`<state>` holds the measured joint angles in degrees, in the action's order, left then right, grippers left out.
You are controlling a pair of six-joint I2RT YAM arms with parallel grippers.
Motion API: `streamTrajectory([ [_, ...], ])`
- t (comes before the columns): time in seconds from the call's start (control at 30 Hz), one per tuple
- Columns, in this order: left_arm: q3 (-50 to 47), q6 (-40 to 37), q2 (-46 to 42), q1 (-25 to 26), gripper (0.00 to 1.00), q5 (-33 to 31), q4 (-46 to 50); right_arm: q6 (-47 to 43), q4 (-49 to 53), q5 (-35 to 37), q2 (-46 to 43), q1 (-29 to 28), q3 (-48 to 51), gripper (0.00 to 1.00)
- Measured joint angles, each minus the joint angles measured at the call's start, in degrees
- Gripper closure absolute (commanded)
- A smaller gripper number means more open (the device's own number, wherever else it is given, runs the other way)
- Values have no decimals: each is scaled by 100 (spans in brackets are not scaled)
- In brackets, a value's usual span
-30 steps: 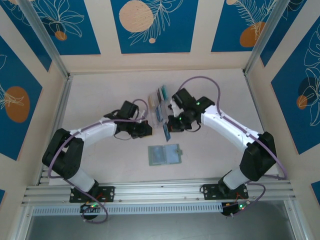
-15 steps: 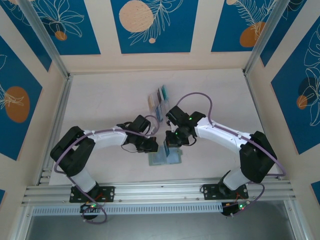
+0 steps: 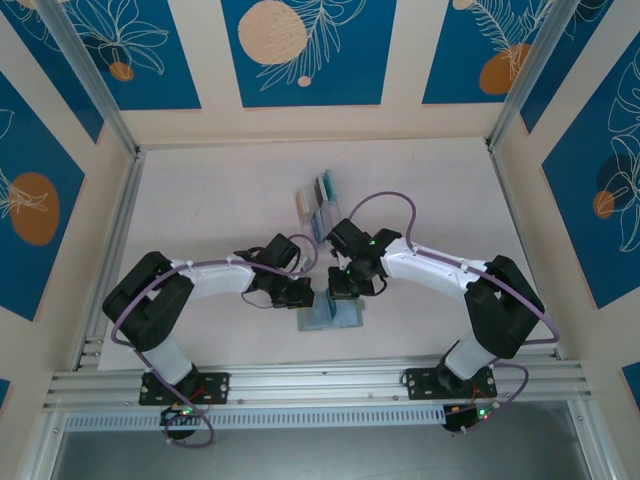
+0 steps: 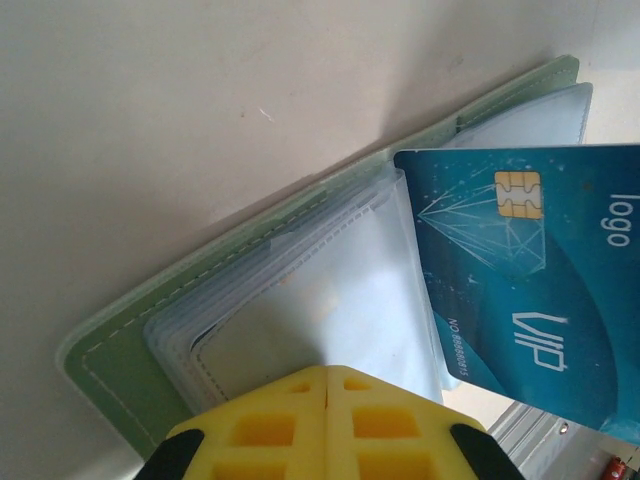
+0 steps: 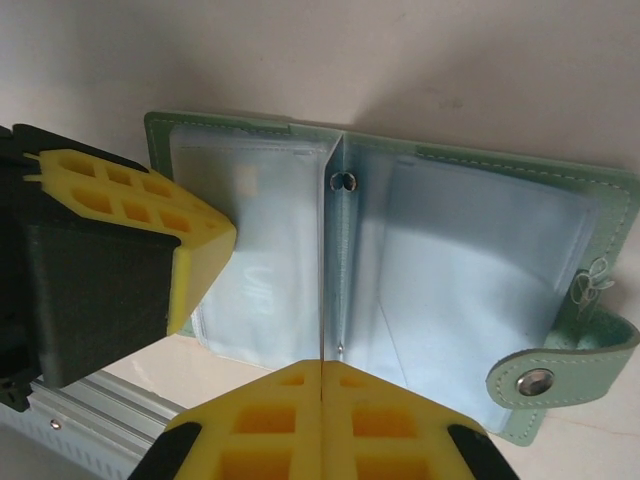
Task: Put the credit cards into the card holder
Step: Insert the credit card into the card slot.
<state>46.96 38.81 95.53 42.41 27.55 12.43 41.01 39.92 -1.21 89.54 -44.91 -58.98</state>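
Frankly, if the blue card (image 4: 520, 290) clamped in my right jaws tilts, it jams the card holder (image 4: 115, 365) under my shut left jaws.

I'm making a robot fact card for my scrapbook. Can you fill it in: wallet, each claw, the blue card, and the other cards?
Wallet: lying open on the table, clear pockets facing up
Left claw: shut, tip on the page away from the snap tab
Right claw: shut on the blue card
Blue card: held on its edge at the wallet's middle fold, not clearly in a pocket yet
Other cards: standing in the rack farther back
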Motion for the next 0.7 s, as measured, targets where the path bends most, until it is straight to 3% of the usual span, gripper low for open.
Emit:
streamTrajectory([
  [0.23,0,0,0,0,96,0,-2,66,-98,-11,81,-70,42,99],
  [0.5,0,-2,2,0,96,0,-7,151,-249,-76,229,-96,72,77],
  [0.6,-4,0,2,0,96,2,-17,142,-251,-79,341,-96,72,78],
  [0.7,-11,0,2,0,96,2,-28,122,-247,-90,374,-96,72,85],
])
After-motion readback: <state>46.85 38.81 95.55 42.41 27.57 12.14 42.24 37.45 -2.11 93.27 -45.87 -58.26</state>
